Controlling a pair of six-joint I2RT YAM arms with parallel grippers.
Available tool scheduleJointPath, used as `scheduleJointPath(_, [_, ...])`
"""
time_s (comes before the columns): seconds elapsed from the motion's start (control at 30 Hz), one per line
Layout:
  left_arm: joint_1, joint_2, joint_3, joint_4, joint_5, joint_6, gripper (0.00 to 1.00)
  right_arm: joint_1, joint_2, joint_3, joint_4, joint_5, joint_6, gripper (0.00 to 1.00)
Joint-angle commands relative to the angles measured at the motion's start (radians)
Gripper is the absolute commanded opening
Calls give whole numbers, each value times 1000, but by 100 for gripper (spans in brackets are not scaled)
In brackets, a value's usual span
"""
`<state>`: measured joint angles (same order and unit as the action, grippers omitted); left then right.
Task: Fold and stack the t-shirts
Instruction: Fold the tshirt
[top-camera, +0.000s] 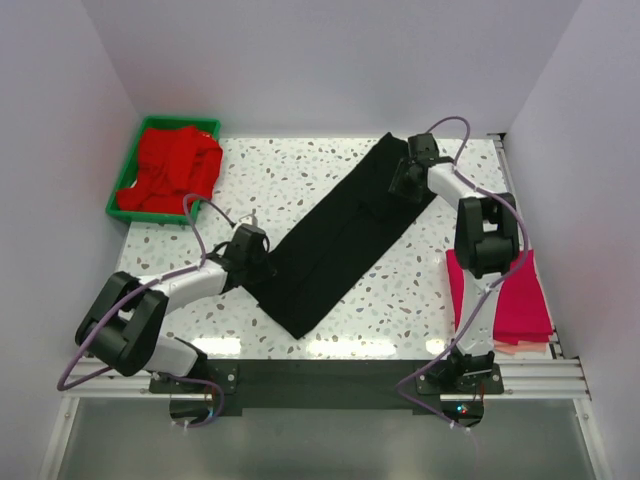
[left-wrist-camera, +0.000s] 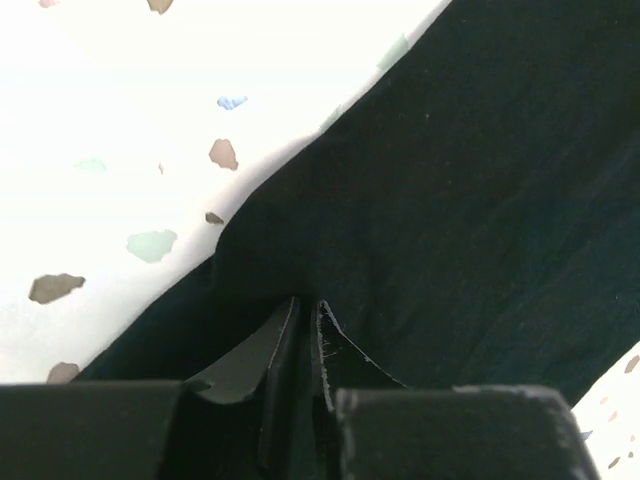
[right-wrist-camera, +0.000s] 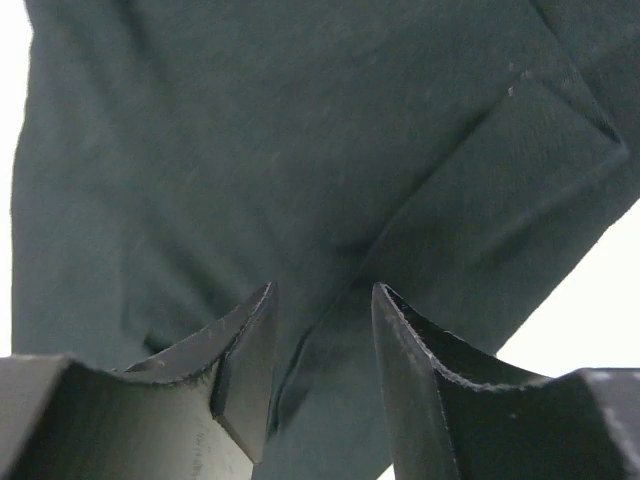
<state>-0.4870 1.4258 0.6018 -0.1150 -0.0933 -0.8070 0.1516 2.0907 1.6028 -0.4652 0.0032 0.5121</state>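
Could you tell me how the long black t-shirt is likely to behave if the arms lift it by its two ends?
Probably floppy: the black t-shirt lies flat in soft folds, so its middle would likely sag. It looks thin, so likely light. Matte cloth creases toward the left tool, suggesting it grips rather than slips.

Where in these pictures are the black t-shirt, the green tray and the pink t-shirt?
black t-shirt (top-camera: 340, 235): top view, middle of cloth.
green tray (top-camera: 183, 120): top view, far rim.
pink t-shirt (top-camera: 525, 300): top view, right part.
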Motion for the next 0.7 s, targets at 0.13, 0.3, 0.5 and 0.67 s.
scheduleJointPath(0.13, [-77,-18,-97,0,26,-70,6,9,185,262,-96,89,-20,45])
scheduleJointPath(0.3, [-191,-21,-126,-6,29,-145,0,58,305,434,-182,148,-98,45])
scheduleJointPath(0.5, [-352,-47,-166,-17,26,-268,0,157,385,563,-207,185,-191,47])
scheduleJointPath(0.67, [-467,-84,-200,17,27,-380,0,258,431,638,-187,159,-282,48])
